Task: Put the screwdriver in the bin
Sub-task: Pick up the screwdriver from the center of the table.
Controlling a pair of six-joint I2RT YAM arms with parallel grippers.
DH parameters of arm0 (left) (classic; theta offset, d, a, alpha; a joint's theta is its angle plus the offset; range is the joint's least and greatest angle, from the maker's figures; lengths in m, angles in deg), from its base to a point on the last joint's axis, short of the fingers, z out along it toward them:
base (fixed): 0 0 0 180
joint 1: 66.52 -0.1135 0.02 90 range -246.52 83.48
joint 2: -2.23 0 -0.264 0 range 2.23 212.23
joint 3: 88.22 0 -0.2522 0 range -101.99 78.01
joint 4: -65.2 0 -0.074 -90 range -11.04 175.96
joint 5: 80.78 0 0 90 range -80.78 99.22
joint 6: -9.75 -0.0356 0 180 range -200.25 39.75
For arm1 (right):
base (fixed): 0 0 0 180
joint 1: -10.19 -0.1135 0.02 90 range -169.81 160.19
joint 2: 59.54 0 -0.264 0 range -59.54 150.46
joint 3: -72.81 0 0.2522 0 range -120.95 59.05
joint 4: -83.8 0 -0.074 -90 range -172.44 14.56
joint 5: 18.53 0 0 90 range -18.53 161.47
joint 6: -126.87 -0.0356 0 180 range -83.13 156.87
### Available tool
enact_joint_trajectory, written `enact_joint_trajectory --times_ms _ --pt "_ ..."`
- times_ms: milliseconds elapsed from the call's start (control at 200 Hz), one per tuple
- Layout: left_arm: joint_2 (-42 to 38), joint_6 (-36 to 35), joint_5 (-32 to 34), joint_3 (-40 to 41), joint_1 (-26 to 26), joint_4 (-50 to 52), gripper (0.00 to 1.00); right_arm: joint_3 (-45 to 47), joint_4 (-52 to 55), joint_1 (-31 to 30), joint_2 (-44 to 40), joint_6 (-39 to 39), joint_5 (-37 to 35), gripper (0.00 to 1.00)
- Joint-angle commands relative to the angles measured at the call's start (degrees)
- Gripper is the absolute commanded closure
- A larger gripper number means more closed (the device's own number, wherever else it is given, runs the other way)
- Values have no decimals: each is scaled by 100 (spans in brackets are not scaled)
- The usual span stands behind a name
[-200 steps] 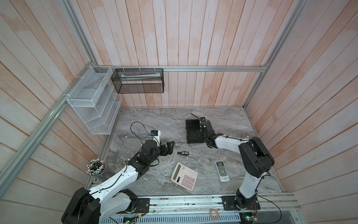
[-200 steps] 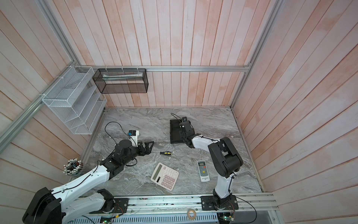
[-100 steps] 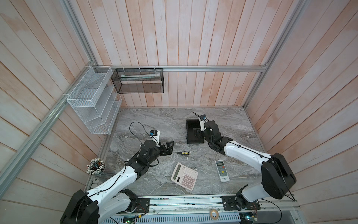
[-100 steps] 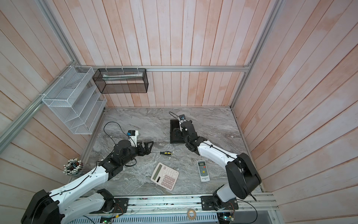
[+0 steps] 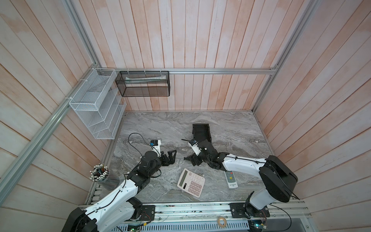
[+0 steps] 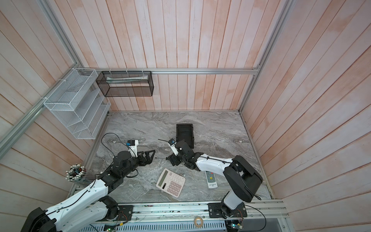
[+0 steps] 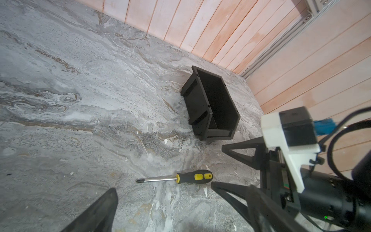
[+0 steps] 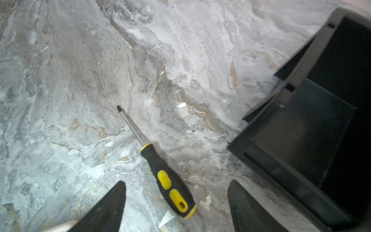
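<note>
Screwdriver (image 8: 160, 166), black-and-yellow grip, lies on veined marble (image 8: 80, 80) under spread right hand (image 8: 176, 182); left hand (image 5: 172, 155) spread.

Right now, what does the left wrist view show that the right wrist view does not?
Only the left wrist view: the whole bin, the wall, the right arm's wrist camera, both left fingers. Only the right wrist view: a pale edge of the calculator, and a closer look at the screwdriver handle. Both: the screwdriver lying untouched on the table beside the bin, near the open right fingers.
</note>
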Motion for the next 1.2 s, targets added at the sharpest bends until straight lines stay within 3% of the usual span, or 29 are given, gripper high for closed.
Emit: enact_joint_trajectory --times_ms 0,420,705,815,1195 --pt "-291 241 31 220 -118 -103 0 -179 118 -58 284 88 202 19" --pt "-577 365 -187 522 -341 -214 0 -545 273 -95 1156 -10 13 31" --pt "-457 340 -205 475 -354 -314 0 -225 123 -119 988 -141 -93 57" --pt "-251 392 -299 440 -354 -450 0 -97 84 -121 914 -176 -175 76" --pt "76 117 -314 157 -354 -550 0 -110 173 -165 713 -408 -280 91"
